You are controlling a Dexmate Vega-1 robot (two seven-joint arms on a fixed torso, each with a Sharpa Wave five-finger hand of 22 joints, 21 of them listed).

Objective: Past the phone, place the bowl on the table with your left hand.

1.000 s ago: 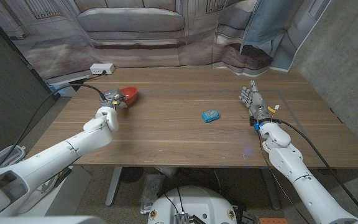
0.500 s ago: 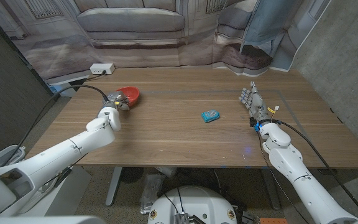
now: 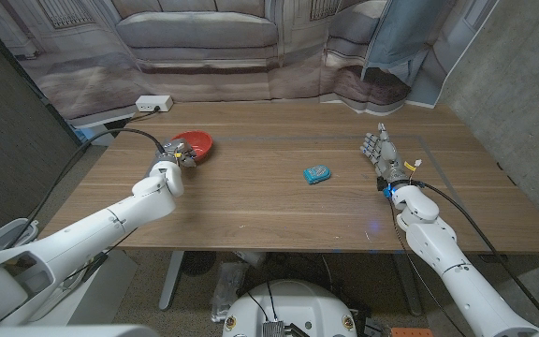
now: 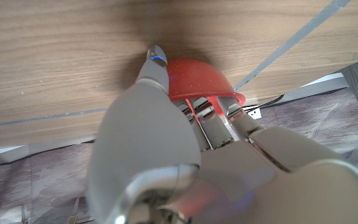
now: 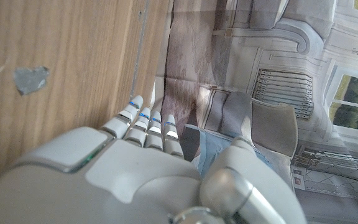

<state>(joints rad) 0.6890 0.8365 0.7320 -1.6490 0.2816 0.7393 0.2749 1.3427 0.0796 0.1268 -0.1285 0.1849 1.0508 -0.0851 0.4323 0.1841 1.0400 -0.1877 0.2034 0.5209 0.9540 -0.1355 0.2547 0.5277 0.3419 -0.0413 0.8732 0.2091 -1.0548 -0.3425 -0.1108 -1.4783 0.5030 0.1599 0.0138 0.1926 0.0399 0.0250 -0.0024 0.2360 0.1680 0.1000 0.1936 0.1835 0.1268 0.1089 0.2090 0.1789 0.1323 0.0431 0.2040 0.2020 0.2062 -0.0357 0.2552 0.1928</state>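
Head view: the left hand (image 3: 182, 155) holds the small red round bowl (image 3: 197, 143) at the wooden table's (image 3: 251, 201) far left. A small blue phone (image 3: 317, 174) lies mid-table, well apart. A white power strip (image 3: 153, 103) sits beyond. The right hand (image 3: 379, 150) waits, fingers straight and holding nothing.

Left wrist view: fingers (image 4: 156, 67) grip the bowl (image 4: 197, 78) over the wood.

Right wrist view: straight fingers (image 5: 143, 122) beside the table edge.

Overhead head view, two close wrist views

Your red bowl (image 3: 197, 144) sits held in the left hand (image 3: 178, 155) over the left part of the wooden surface (image 3: 269, 197), its rim pinched, opening up. The small blue phone (image 3: 317, 174) lies flat near the middle, well apart from the bowl.
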